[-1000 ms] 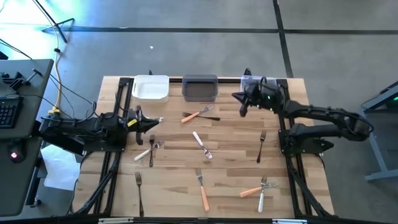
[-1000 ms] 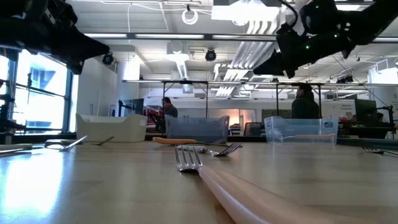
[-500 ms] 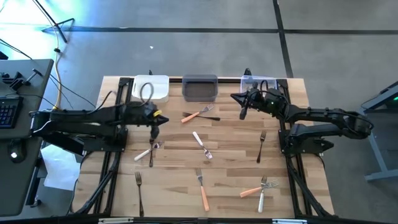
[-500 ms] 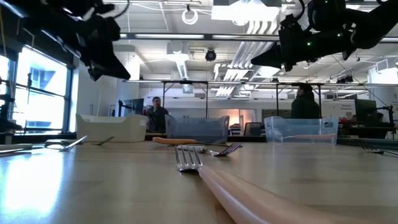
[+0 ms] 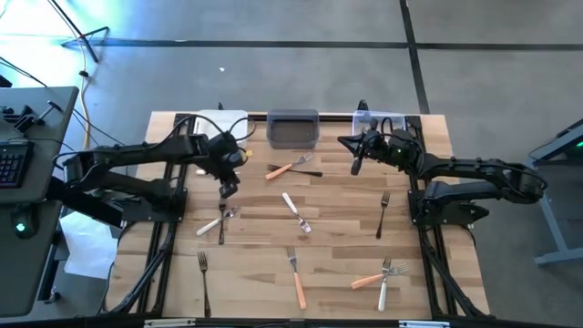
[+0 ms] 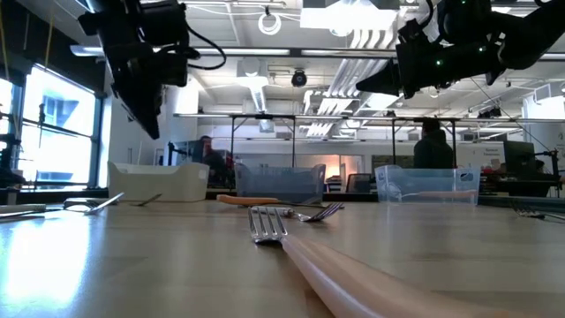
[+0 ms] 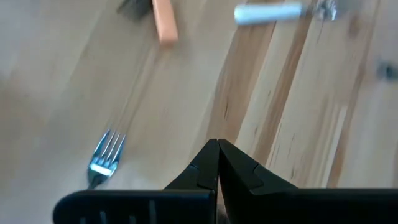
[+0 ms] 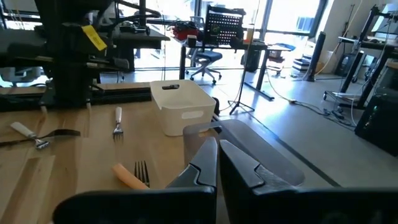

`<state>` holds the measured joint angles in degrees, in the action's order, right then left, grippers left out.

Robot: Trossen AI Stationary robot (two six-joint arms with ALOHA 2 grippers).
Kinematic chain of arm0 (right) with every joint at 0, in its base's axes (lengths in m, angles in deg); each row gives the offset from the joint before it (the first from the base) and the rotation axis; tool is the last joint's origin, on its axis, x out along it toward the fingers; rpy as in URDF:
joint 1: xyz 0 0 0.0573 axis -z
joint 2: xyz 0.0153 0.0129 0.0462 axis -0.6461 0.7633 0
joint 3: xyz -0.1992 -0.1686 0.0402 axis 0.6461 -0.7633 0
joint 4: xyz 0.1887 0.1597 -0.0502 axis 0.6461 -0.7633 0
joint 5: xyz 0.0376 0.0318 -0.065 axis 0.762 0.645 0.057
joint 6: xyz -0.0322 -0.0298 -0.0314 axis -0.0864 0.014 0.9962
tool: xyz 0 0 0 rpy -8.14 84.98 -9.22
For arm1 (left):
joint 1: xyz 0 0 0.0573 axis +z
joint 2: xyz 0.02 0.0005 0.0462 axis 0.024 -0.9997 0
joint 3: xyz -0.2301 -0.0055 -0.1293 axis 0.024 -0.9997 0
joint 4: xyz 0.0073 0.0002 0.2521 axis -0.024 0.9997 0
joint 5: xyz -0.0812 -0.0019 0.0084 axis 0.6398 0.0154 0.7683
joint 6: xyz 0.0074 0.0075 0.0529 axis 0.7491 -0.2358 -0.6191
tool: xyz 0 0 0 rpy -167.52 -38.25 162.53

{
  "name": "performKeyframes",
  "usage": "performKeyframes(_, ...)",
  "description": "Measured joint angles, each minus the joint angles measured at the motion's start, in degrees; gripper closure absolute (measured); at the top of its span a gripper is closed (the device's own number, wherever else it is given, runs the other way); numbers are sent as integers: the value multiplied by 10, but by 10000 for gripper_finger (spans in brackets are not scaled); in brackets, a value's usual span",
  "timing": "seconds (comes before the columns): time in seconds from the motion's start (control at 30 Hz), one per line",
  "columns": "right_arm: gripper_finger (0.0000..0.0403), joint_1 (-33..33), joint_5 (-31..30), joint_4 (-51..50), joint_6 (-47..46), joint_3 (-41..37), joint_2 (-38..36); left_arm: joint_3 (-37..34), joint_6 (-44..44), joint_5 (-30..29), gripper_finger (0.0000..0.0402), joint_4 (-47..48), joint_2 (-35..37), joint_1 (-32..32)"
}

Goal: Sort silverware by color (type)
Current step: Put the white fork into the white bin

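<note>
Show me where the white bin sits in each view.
High view: white bin at the table's far edge, left of middle.
Low view: left side.
Left wrist view: not in it.
Right wrist view: mid-picture, beyond the right gripper.
Shared landmark: the grey bin beside it.

The left gripper [image 7: 217, 144], its two dark fingers pressed together, is hovering over the wooden table [image 7: 292, 112]. Silver fork tines [image 7: 106, 155] are lying just beside it, while an orange handle [image 7: 164, 20] and a white handle [image 7: 268, 12] are resting farther off.
</note>
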<state>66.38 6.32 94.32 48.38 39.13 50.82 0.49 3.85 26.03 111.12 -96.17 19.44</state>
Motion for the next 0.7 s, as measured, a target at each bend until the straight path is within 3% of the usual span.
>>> performKeyframes(0.27,402,0,18,-22,8,0,0,26,-66,-1,401,125,-69,49)
performKeyframes(0.37,402,0,22,-22,13,0,0,26,-97,-27,395,142,-102,73)
performKeyframes(0.57,402,0,22,-22,13,0,0,26,-170,-47,336,146,-165,101)
performKeyframes(0.7,402,0,22,-22,17,0,0,26,-217,-117,281,145,-200,99)
